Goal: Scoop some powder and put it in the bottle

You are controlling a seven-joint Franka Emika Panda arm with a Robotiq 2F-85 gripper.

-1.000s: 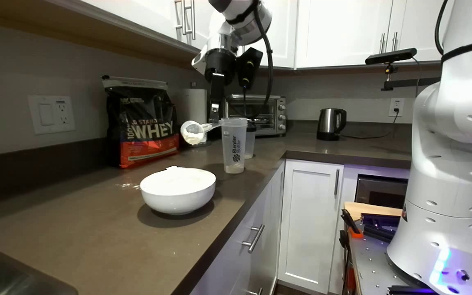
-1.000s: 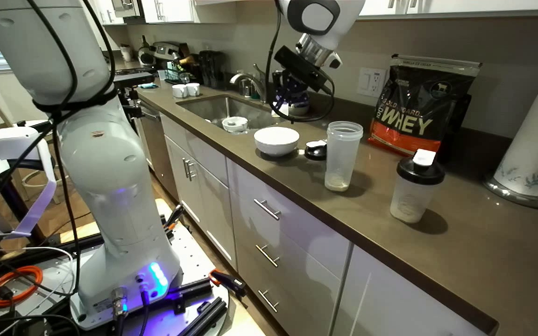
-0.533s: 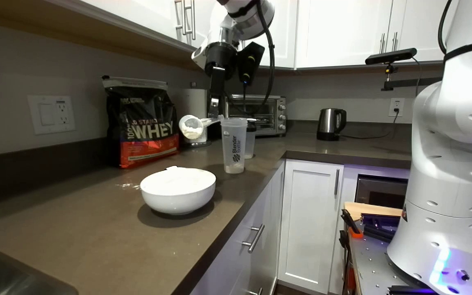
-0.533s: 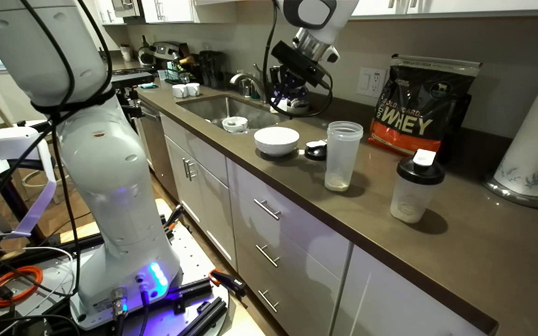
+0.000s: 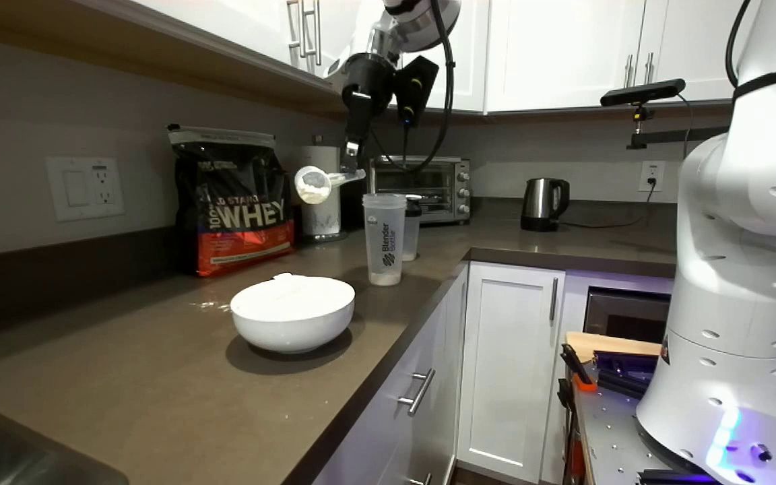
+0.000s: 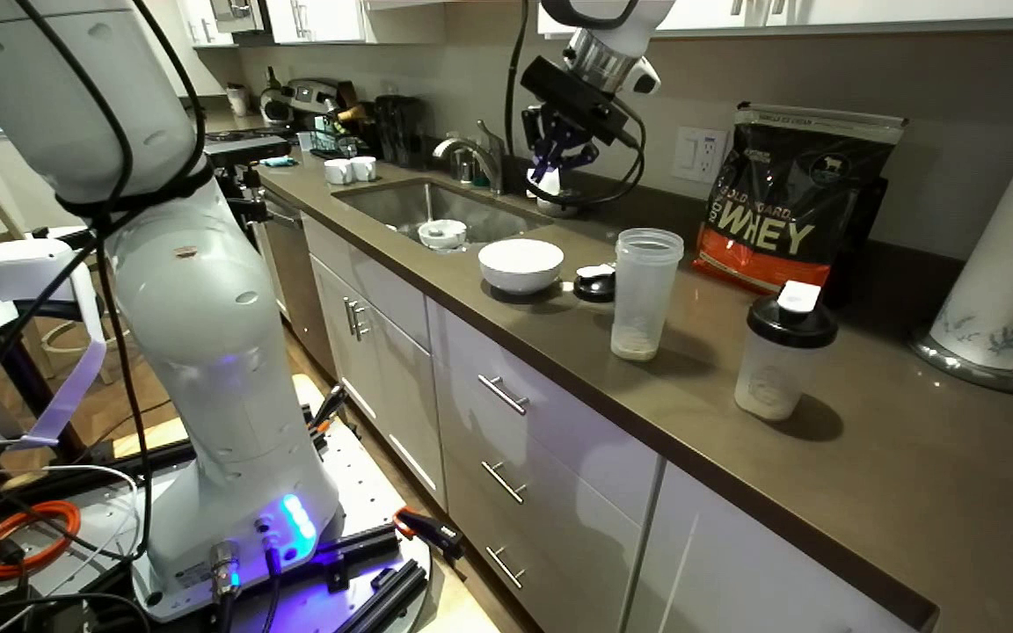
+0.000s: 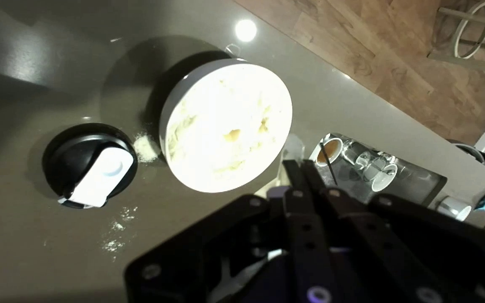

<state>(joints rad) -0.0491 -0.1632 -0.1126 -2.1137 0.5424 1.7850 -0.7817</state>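
My gripper (image 5: 349,165) is shut on the handle of a clear scoop (image 5: 334,179), held in the air. The scoop's cup holds some white powder (image 5: 312,193). In the wrist view the handle (image 7: 293,147) shows just past my gripper (image 7: 302,163). The open frosted bottle (image 5: 384,236) stands upright on the counter, also seen in an exterior view (image 6: 645,290), with a little powder at its bottom. In the exterior view the scoop is higher than the bottle's rim and apart from it. More powder (image 7: 230,113) fills the white bowl (image 5: 294,331).
A lidded shaker bottle (image 6: 779,365) stands beyond the open bottle. A black lid (image 7: 89,164) lies beside the bowl, with spilled powder (image 7: 114,244) near it. The whey bag (image 5: 236,195), paper-towel roll (image 6: 999,264) and toaster oven (image 5: 422,188) stand behind. Cabinets (image 5: 563,54) hang overhead.
My gripper has risen with the scoop in it, from about the height of the bottle's rim to above it. The bottles and the bowl have not moved.
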